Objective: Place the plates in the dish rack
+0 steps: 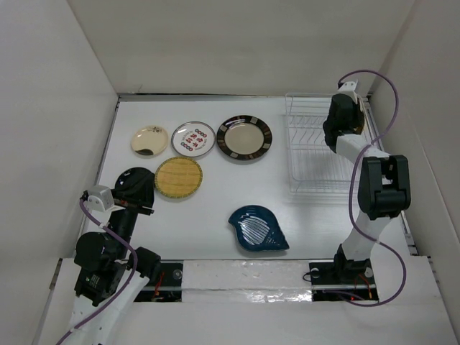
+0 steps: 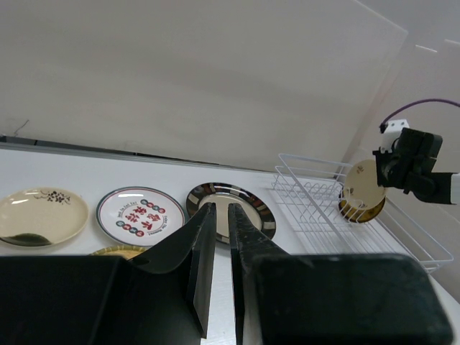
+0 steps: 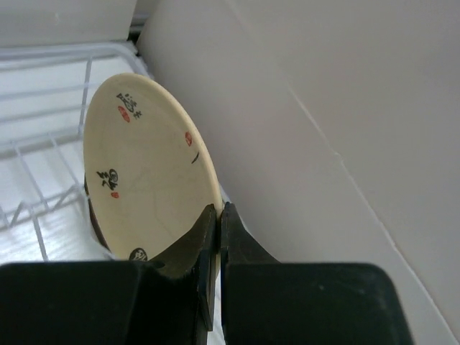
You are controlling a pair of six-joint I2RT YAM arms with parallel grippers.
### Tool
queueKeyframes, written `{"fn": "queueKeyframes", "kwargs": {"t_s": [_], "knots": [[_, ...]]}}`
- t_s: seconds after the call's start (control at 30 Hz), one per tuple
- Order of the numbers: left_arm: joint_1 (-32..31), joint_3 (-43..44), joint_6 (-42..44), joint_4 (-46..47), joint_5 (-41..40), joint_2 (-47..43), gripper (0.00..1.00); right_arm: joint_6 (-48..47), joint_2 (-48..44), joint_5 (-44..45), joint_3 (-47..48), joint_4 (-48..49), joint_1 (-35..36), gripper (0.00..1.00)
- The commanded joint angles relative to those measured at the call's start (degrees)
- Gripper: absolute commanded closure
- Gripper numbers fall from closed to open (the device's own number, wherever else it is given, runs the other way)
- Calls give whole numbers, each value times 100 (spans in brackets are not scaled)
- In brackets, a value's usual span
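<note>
Black fingers of the right gripper (image 3: 219, 210) are pressed together on the very edge of a cream plate (image 3: 144, 165) with little black and red marks. They pinch only a thin bit of the rim. The plate stands up on its side and leans a little. It hangs over the far right corner of the dish rack (image 1: 310, 154), just beside the white wall (image 3: 323, 108). I cannot tell if its bottom edge is down between the prongs.

That tiny pinch is the worry — the plate is wide and the hold is small, so I think it could swing or slip out and bang on the wires. It could also bump the wall, which is so close. If it lands on top of a prong and not between two, it may flop over once the fingers let go.

The left gripper (image 2: 220, 207) has its jaws a little apart with nothing between them. It is held high above the table. A brown plate already stands in the rack, behind the held one. The other plates lie flat on the table (image 1: 215, 208), away from the rack: a cream one (image 1: 149, 140), the white one with red marks (image 1: 192, 138), the black-rimmed one (image 1: 244, 138), the woven yellow one (image 1: 178, 177) and the blue leaf one (image 1: 257, 228).
</note>
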Motion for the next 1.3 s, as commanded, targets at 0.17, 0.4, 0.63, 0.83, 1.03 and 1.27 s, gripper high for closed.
{"fn": "queueKeyframes", "kwargs": {"t_s": [0.17,0.4,0.63,0.83,1.03,1.27], "knots": [[-37,56,-37,203,4,62,89,385,81,218,-422,560,159,91],[-37,56,-37,212,4,132,89,1860,-744,-254,341,-897,317,26],[-37,56,-54,203,-40,290,90,3882,-1641,-2556,458,-2086,1510,90],[-37,47,-45,212,-40,563,98,5500,-853,-3841,18,-1622,3275,100],[-37,47,-37,221,-111,887,100,6397,799,-4439,902,-1189,4367,61],[-37,65,-10,212,-286,1134,98,6959,1977,-4923,1590,-1119,4483,47]]}}
